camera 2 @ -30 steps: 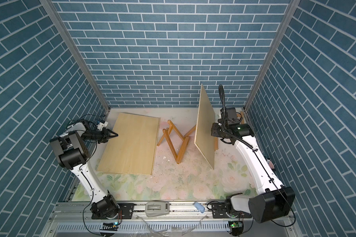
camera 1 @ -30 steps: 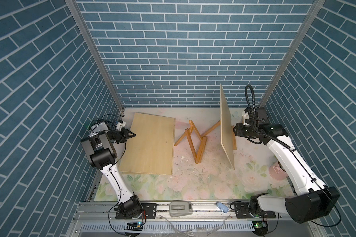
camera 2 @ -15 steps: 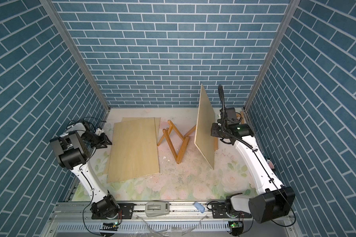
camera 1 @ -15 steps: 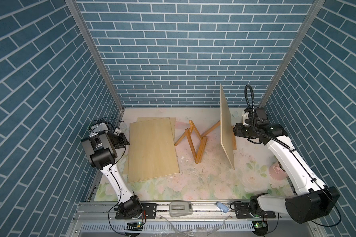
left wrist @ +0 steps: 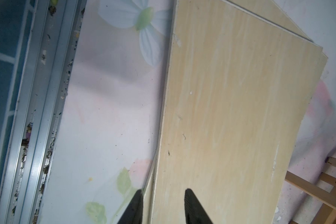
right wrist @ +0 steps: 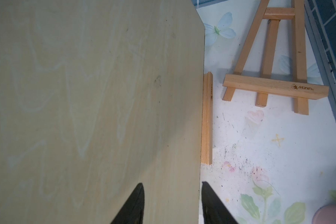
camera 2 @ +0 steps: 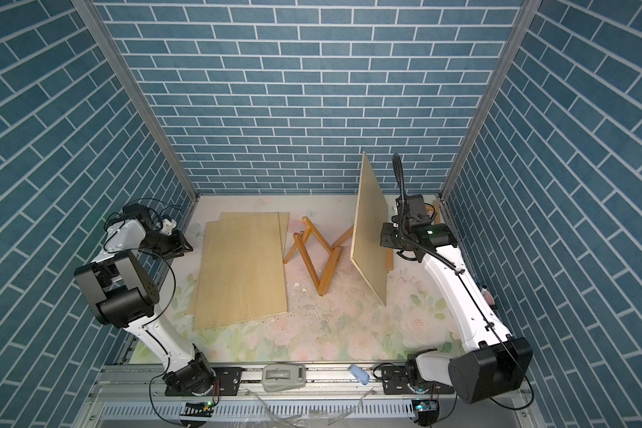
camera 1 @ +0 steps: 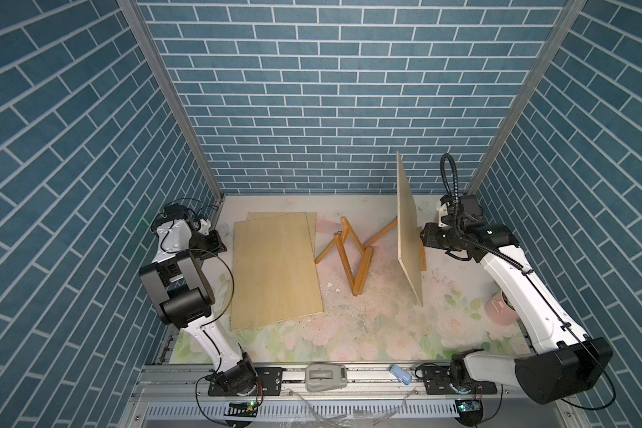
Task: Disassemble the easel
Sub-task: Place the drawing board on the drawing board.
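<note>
A plywood board stands upright at the right, its lower edge by a wooden easel ledge. My right gripper is open against that board's face; one finger overlaps the face and the other lies past its edge. Folded wooden easel frames lie flat mid-table. Two more boards lie stacked at the left. My left gripper hangs open just off their left edge and holds nothing.
A small easel lies flat in the back right corner. A pink cup stands by the right arm. A grey device and a blue item rest on the front rail. Blue brick walls enclose three sides.
The top left board, at my left gripper's tips a second ago, has swung and settled flat on the lower board. The left gripper has drawn back toward the wall. The right arm is unmoved.
</note>
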Action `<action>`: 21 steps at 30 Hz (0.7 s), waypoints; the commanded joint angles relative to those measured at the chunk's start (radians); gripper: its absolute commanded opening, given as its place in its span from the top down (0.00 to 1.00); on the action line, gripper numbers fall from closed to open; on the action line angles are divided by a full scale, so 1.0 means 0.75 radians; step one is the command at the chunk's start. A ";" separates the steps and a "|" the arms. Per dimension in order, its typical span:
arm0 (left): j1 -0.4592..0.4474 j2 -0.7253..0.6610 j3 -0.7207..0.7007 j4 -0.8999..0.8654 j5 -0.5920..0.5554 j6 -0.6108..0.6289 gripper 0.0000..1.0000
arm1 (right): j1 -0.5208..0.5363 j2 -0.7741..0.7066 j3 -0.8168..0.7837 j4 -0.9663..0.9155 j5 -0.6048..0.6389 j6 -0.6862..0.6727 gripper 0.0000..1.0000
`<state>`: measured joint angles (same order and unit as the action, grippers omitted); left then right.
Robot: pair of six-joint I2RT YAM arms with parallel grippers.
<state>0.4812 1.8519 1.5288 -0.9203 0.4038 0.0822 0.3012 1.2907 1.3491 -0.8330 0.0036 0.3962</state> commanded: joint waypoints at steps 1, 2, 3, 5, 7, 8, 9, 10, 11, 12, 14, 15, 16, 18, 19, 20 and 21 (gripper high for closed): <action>-0.042 -0.114 -0.026 0.004 0.004 -0.022 0.62 | 0.007 -0.037 0.017 -0.035 0.040 0.004 0.51; -0.045 -0.140 -0.036 0.000 0.008 -0.034 0.62 | 0.008 -0.038 0.018 -0.036 0.039 0.000 0.51; -0.046 -0.169 -0.054 -0.005 0.019 -0.050 0.62 | 0.007 -0.038 0.019 -0.036 0.041 -0.004 0.51; -0.046 -0.215 -0.101 -0.022 0.024 -0.078 0.62 | 0.007 -0.038 0.020 -0.035 0.042 -0.008 0.51; -0.050 -0.278 -0.168 -0.036 0.036 -0.101 0.65 | 0.008 -0.037 0.020 -0.032 0.044 -0.014 0.51; -0.054 -0.315 -0.216 -0.030 0.037 -0.111 0.66 | 0.007 -0.038 0.020 -0.032 0.045 -0.018 0.51; -0.065 -0.362 -0.265 -0.022 0.031 -0.124 0.67 | 0.007 -0.036 0.021 -0.033 0.047 -0.026 0.51; -0.076 -0.414 -0.309 -0.008 0.016 -0.138 0.68 | 0.008 -0.036 0.018 -0.030 0.055 -0.034 0.52; -0.078 -0.461 -0.358 0.016 0.005 -0.156 0.68 | 0.008 -0.036 0.019 -0.029 0.061 -0.042 0.52; -0.079 -0.505 -0.404 0.046 -0.020 -0.177 0.69 | 0.009 -0.039 0.017 -0.025 0.075 -0.054 0.52; -0.075 -0.540 -0.454 0.065 -0.169 -0.214 0.69 | 0.008 -0.043 0.019 -0.017 0.091 -0.076 0.52; -0.070 -0.528 -0.455 0.065 -0.223 -0.227 0.69 | 0.006 -0.045 0.019 -0.011 0.094 -0.085 0.52; -0.067 -0.506 -0.454 0.067 -0.240 -0.237 0.70 | 0.008 -0.046 0.020 -0.008 0.092 -0.094 0.52; -0.066 -0.423 -0.429 0.081 -0.248 -0.250 0.71 | 0.007 -0.052 0.016 0.002 0.089 -0.112 0.53; -0.067 -0.382 -0.414 0.086 -0.257 -0.259 0.72 | 0.007 -0.054 0.014 0.005 0.088 -0.120 0.54; -0.067 -0.336 -0.386 0.098 -0.262 -0.268 0.76 | 0.008 -0.054 0.012 0.005 0.090 -0.126 0.54; -0.065 -0.294 -0.355 0.111 -0.264 -0.279 0.80 | 0.007 -0.054 0.010 0.003 0.088 -0.131 0.55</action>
<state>0.4297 1.5551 1.2224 -0.8764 0.2581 -0.0898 0.3012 1.2743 1.3491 -0.8341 0.0494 0.3336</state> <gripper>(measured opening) 0.223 0.457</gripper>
